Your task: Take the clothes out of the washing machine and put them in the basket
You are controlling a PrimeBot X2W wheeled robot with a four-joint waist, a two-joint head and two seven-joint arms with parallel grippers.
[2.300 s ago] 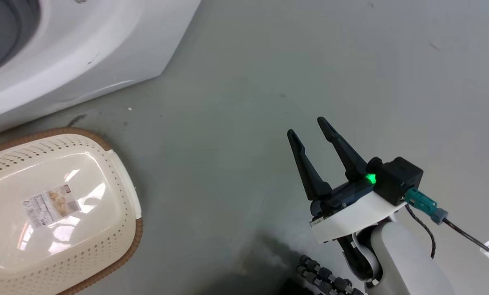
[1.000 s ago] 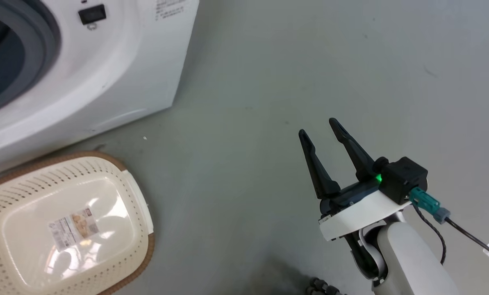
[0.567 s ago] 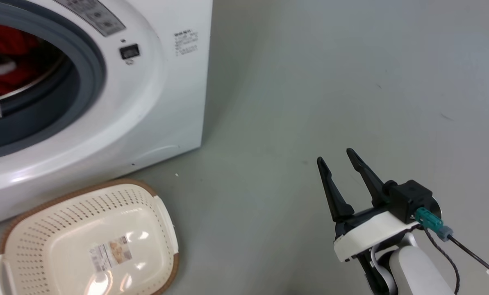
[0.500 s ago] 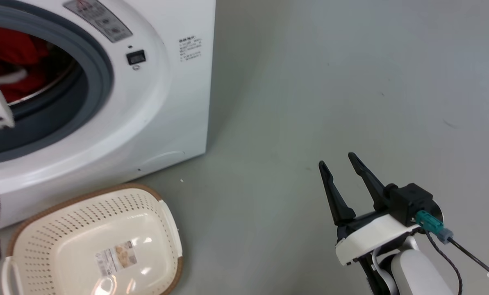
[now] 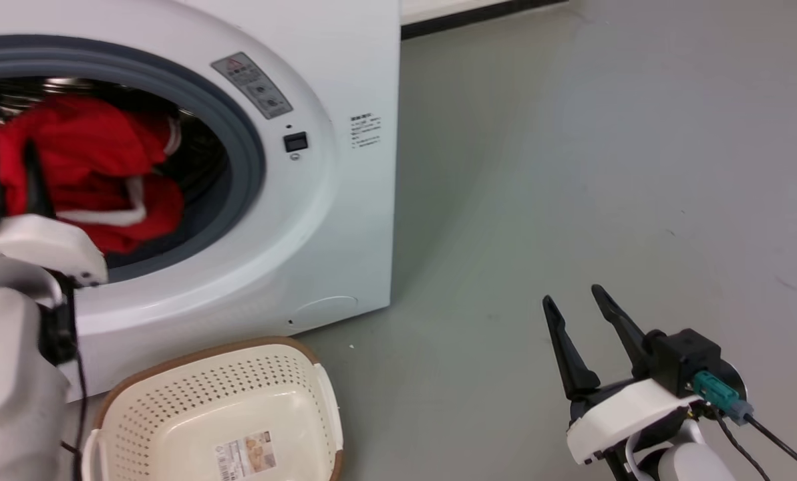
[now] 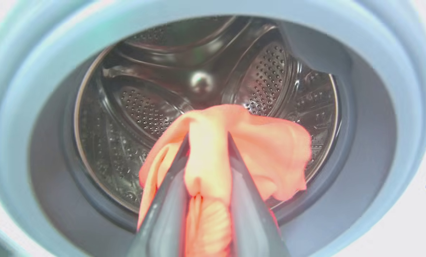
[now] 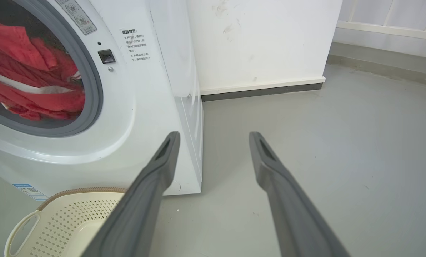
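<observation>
While clamped on clothes (image 6: 277, 150) at washing machine (image 5: 345, 220) mouth, L gripper (image 6: 208, 137) fwd; R gripper (image 5: 572, 295) wide, low.

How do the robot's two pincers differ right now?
The left pincer is shut on the red clothes; the right pincer is open and holds nothing. The left pincer is at the porthole of the washing machine; the right pincer hangs over bare floor. Both have two long dark fingers.

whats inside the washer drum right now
Red clothes sit in the washer's steel drum, clamped by the left gripper. Perforated drum wall shows above and beside the bundle; whatever lies under or behind it is covered.
</observation>
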